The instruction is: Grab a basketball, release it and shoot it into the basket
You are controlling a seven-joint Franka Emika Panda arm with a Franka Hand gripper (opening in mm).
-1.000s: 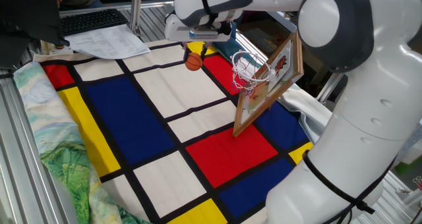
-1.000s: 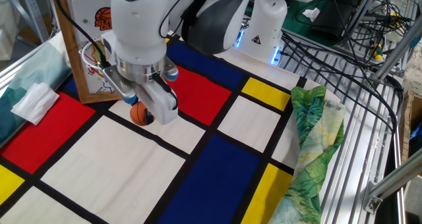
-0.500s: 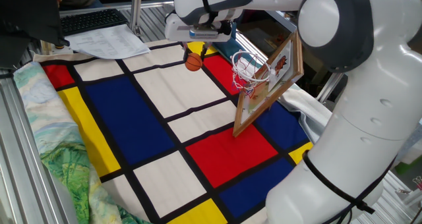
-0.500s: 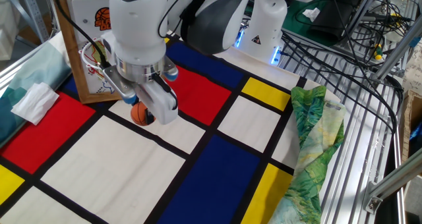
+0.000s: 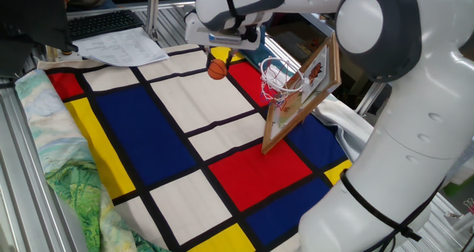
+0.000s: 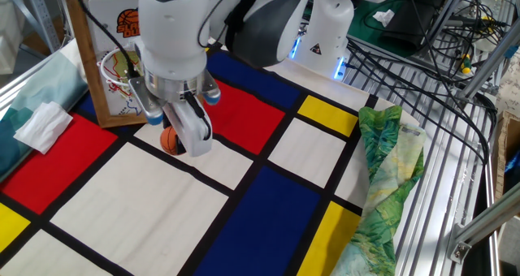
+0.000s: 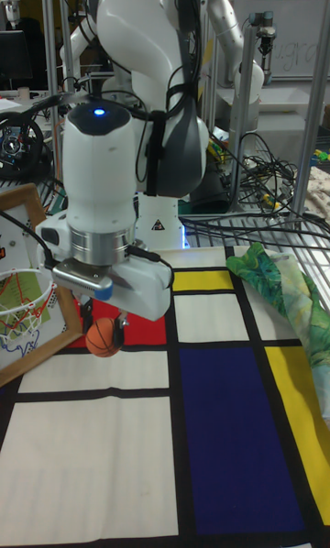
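Covering the table is a cloth of red, blue, yellow and white rectangles divided by black bands [image 5: 185, 133], with a crumpled green patterned fabric [image 6: 382, 170] along one edge and printed papers [image 5: 118, 46] at the far end. The white Franka arm's two-finger gripper [image 6: 172, 134] points downward, its jaws closed narrowly on the small orange basketball with dark seam lines [image 6: 170, 140]. The ball hangs at the fingertips above the cloth, over a black band near a red rectangle, also seen at [image 5: 216, 70] and [image 7: 103, 336].

Just beside it stands the basket [image 5: 278, 85]: a white rim with white string net fixed to a wood-framed rectangular backboard bearing an orange picture, leaning slightly.

Compared with half a second ago, the wrist has turned about its vertical axis and shifted slightly; in the other fixed view the white finger housing now sits more squarely in front of the ball. The ball itself has barely moved.

Judgement: the grasp is complete; the arm appears to be orienting for the carry to the rim. Release has not yet occurred.
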